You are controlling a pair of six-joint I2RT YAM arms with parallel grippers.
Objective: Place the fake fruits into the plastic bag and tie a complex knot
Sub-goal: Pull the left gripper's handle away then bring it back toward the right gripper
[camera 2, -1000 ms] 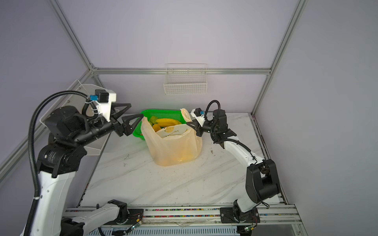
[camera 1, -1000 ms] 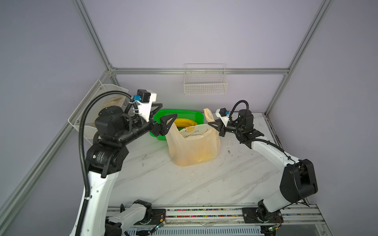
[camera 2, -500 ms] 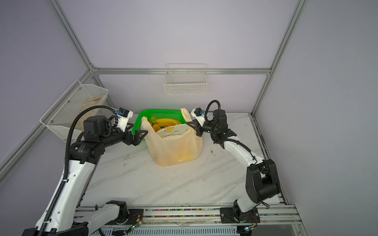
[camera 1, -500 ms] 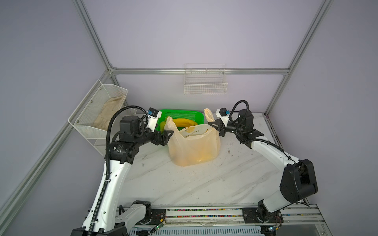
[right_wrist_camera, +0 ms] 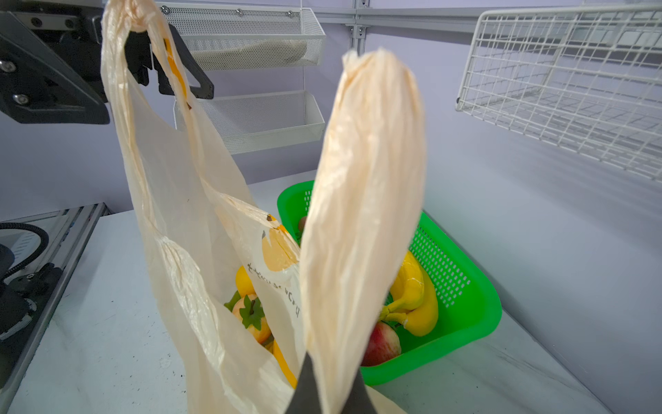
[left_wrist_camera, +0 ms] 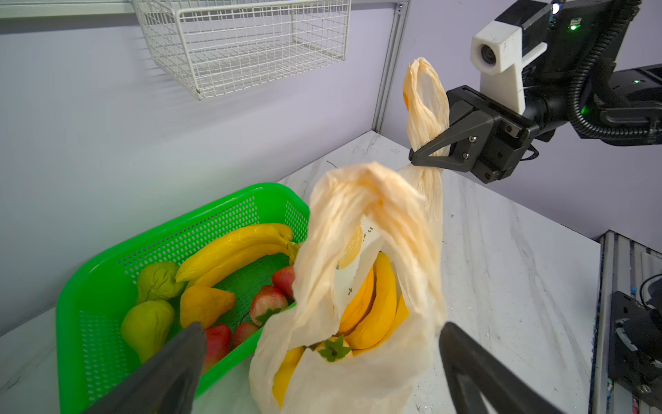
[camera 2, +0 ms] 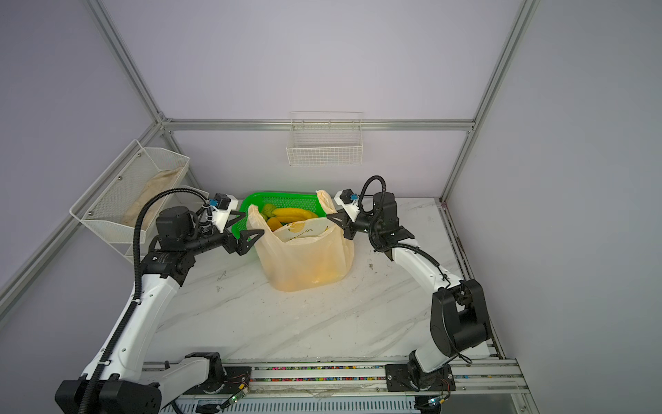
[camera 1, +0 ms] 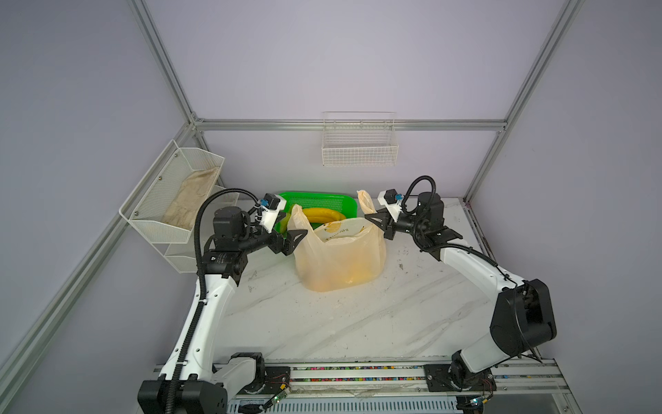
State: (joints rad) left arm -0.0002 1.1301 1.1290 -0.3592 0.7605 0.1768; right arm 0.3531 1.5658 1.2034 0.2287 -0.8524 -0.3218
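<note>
The plastic bag (camera 1: 340, 258), part-filled with fake fruits (left_wrist_camera: 376, 304), stands on the table (camera 1: 358, 315) between the right end effector (left_wrist_camera: 421, 157), clenched on one handle (left_wrist_camera: 426, 107), and the released left end effector (left_wrist_camera: 322, 328), which should advance until the other handle (left_wrist_camera: 358, 193), just ahead, sits deep between its jaws.
</note>
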